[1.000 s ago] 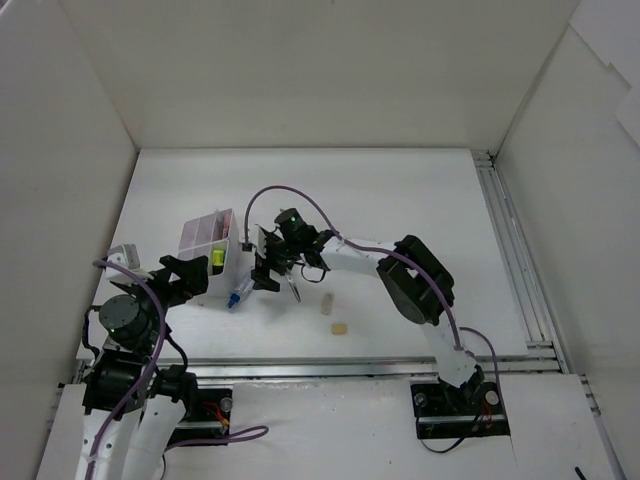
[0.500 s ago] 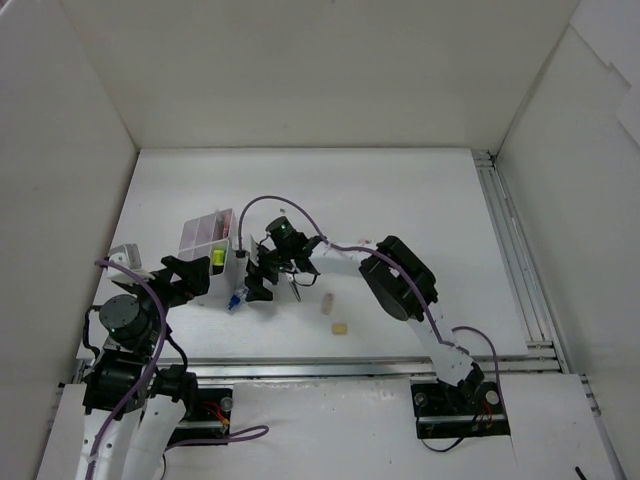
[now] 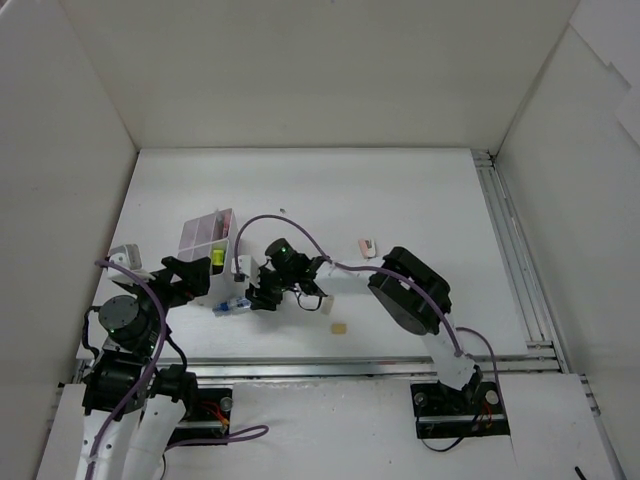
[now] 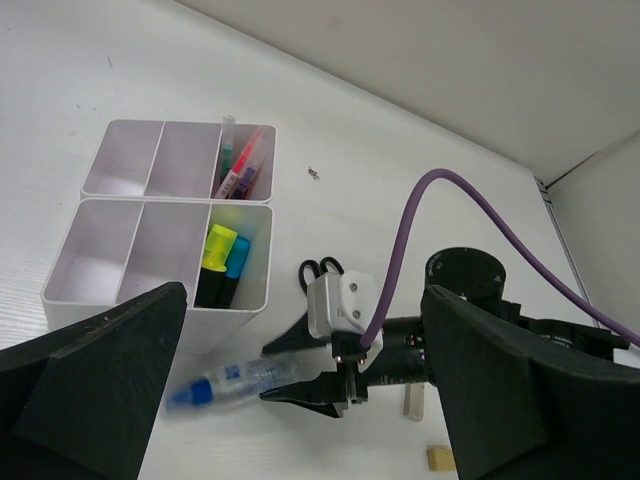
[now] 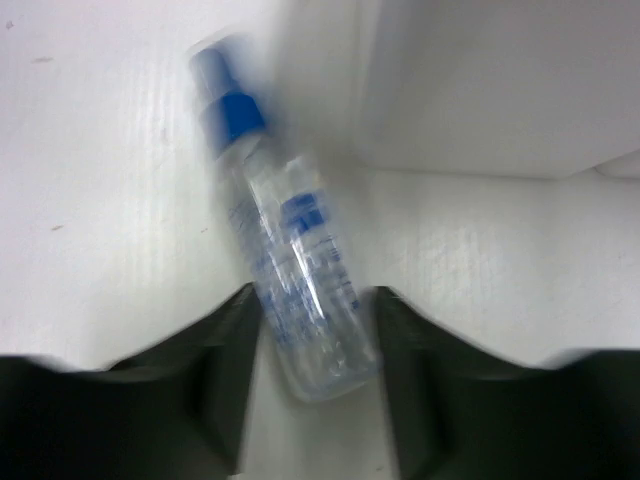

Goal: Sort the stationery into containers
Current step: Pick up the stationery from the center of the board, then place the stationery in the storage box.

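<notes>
Between the narrowed fingers of the right gripper (image 5: pixel 313 300) the clear end of a blue-capped pen (image 5: pixel 290 270) is flanked closely, flat on the table (image 4: pixel 120 70); a firm pinch cannot be told. Its cap is pointed left, just near the white divided box (image 4: pixel 240 318). At near left, the left gripper (image 3: pixel 190 278) is held wide open

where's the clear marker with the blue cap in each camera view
Top external: clear marker lies on the table, lower left of centre, just in front of the white box.
Left wrist: bottom, left of centre, below the box's front wall.
Right wrist: centre, blurred, between the right arm's fingers, cap up-left.
Shared landmark: the white box.
</notes>
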Robot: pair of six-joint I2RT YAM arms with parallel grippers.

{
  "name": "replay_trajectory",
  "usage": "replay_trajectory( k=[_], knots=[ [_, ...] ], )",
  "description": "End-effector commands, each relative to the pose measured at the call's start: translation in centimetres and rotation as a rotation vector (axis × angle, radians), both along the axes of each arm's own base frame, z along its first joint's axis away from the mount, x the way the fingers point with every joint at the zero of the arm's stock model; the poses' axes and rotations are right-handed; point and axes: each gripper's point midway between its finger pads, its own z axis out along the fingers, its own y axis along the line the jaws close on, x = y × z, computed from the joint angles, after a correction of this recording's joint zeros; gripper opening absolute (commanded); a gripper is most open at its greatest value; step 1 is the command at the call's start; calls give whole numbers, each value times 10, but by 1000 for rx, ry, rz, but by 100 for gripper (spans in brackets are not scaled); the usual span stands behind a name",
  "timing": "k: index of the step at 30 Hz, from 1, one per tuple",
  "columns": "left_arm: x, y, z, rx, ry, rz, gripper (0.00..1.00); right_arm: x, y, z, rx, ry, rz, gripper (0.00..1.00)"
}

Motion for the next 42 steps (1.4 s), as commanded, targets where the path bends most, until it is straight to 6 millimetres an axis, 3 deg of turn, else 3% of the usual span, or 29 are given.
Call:
replay_trajectory(
  k=[1,2,3,4,9,10,12,13,15,19,23,26,30,39,42],
  knots=[
    [3,1,18,4,-62,2,100,3,-15,33,-22,-50,-91,34],
    [3,0,16,6,-60,-1,99,3,-24,28,-47,-55,-118,15],
    [4,0,15,6,-57,-3,99,-1,-29,29,-50,-49,-117,11],
    [4,-2,15,7,-55,-11,100,-5,-31,38,-39,-58,-105,10],
    [4,-9,15,10,-56,-54,100,-28,-51,37,-59,-2,-104,0],
    [4,-14,15,10,-56,-85,100,-35,-52,52,-38,-16,-100,0],
    [4,-21,15,7,-53,-122,99,-47,-65,55,-42,-3,-109,0],
    [5,-29,16,9,-58,-172,99,-46,-67,81,16,-29,-129,0],
    [6,-38,16,7,-51,-222,100,-48,-82,88,37,-17,-216,0],
    [14,-62,15,-34,-39,-347,99,-35,-107,150,252,-84,-427,0],
    [22,-77,19,-102,-61,-401,100,-26,-116,190,403,-71,-551,0],
    [27,-87,25,-131,-111,-437,99,-15,-121,200,454,-54,-662,0],
    [34,-98,32,-154,-154,-465,99,-11,-115,222,561,-59,-688,0],
    [53,-129,24,-166,-122,-554,99,-22,-93,260,717,-61,-616,0],
    [56,-132,22,-162,-120,-561,92,-23,-94,267,739,-73,-623,0]
  ],
)
